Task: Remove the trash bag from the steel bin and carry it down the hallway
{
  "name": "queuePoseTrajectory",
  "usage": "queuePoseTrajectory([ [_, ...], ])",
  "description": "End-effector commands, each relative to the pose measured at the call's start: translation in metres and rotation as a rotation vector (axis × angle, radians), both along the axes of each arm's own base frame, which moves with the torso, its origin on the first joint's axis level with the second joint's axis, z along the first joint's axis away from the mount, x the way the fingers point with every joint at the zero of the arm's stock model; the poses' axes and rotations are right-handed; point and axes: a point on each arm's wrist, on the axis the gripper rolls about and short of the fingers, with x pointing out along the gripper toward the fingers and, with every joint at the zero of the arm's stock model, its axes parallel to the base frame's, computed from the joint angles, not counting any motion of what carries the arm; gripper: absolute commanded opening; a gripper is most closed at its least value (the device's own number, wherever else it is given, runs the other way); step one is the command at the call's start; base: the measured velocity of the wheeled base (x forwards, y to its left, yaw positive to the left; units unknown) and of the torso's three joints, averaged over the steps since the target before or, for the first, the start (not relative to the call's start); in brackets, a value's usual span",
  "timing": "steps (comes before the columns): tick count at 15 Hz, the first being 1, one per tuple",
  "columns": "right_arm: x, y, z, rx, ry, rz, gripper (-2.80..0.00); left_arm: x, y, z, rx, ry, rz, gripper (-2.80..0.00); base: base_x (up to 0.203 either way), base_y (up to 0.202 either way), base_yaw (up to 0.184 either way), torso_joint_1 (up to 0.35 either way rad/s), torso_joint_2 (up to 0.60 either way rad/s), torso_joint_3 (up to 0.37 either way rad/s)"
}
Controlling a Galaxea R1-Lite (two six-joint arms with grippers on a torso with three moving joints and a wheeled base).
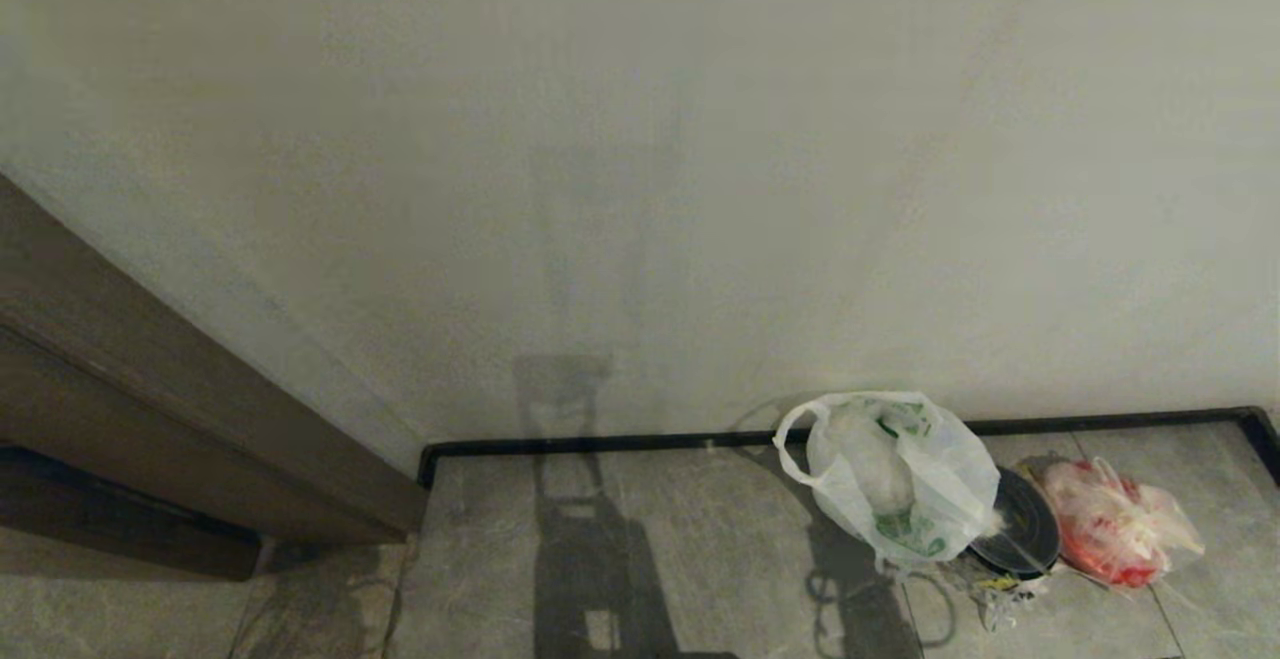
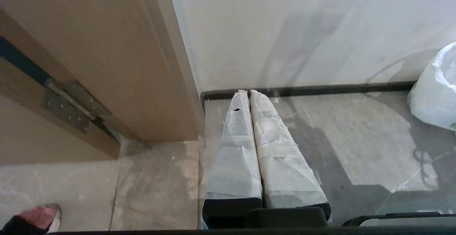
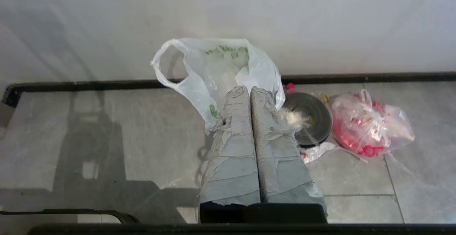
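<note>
1. In front of the right wrist camera: the right gripper (image 3: 250, 89), fingers wrapped in grey tape, is pressed together and holds nothing. It sits short of the thin translucent white plastic trash bag with green printing (image 3: 217, 74).
2. The left gripper (image 2: 248, 93), taped the same way, is also pressed together and empty. It points at the black baseboard (image 2: 320, 89) beside the brown wooden door frame (image 2: 107, 67). Looks parked.
3. Trash bag (image 1: 900, 479) stands against the off-white wall (image 1: 640, 189), mouth up, one loop handle (image 1: 795, 449) standing free on the side away from the bin.
4. The small shiny steel bin with thick black rim (image 1: 1020, 537) looks tipped, mouth towards the camera, touching the white bag. Red-and-clear plastic bag (image 1: 1115, 524) lies just beyond it; leave it.
5. Neither arm shows in the head view.
6. My read: approach step, grasp not started. Spread the right fingers before closing in, aim for the free loop, not the bag body.
7. Thin film tears and slips, so hook through the loop and lift slowly, clear of the rim.
</note>
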Motion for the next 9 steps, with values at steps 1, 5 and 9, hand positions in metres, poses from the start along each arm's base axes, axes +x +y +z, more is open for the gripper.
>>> queuePoseTrajectory([
  [1, 0.0002, 0.0000, -0.0004, -0.001, 0.002, 0.000, -2.80, 0.0000, 0.0000, 0.0000, -0.001, -0.001, 0.000, -2.80, 0.000, 0.000, 0.000, 0.002, 0.01, 0.215],
  [5, 0.0001, 0.0000, -0.0004, -0.001, 0.001, 0.000, -2.80, 0.0000, 0.0000, 0.0000, -0.001, -0.001, 0.000, -2.80, 0.000, 0.000, 0.000, 0.002, 0.00, 0.207],
  [9, 0.0001, 0.0000, -0.0004, -0.001, 0.001, 0.000, -2.80, 0.0000, 0.0000, 0.0000, -0.001, -0.001, 0.000, -2.80, 0.000, 0.000, 0.000, 0.003, 0.00, 0.206],
])
